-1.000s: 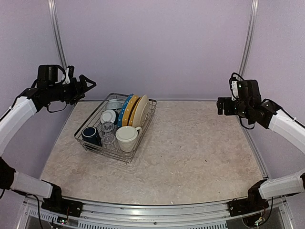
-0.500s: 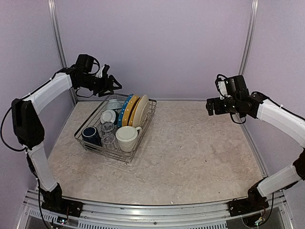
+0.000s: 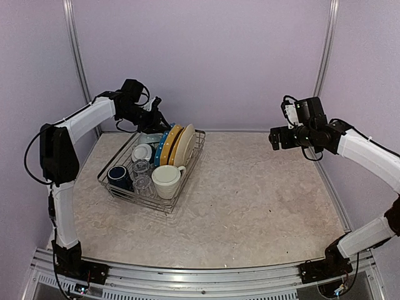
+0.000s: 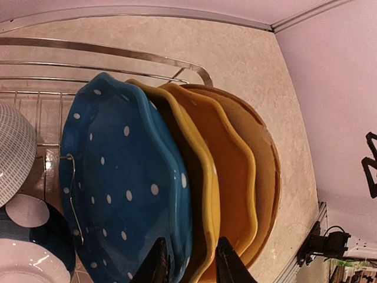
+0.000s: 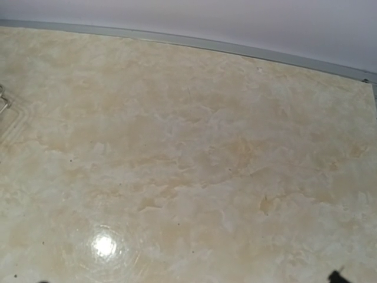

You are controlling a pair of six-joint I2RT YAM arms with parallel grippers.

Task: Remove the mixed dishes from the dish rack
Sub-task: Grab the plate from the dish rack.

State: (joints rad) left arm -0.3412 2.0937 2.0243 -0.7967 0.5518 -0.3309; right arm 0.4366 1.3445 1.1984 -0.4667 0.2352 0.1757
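The dish rack (image 3: 133, 196) stands on the table's left half. At its back a blue dotted plate (image 3: 163, 144), a yellow plate (image 3: 172, 145) and a cream plate (image 3: 185, 144) stand on edge. In front of them are a large cream mug (image 3: 166, 181), a navy mug (image 3: 118, 175), clear glasses (image 3: 142, 167) and a white-lined bowl (image 3: 142, 152). My left gripper (image 3: 157, 119) hovers just over the plate rims. In the left wrist view its fingers (image 4: 159, 262) stand a narrow gap apart, over the blue plate (image 4: 118, 171) and yellow plate (image 4: 203, 177), with nothing between them. My right gripper (image 3: 277, 138) hangs open and empty, high over the right side.
The rack's back wire (image 4: 118, 52) runs behind the plates, close to the rear wall. A grey checked bowl (image 4: 15, 150) sits left of the blue plate. The right wrist view holds mostly the beige marbled tabletop (image 5: 188, 153).
The left arm swung right from the left wall to above the plates, and its jaws narrowed. The right arm shifted slightly left, then held still.
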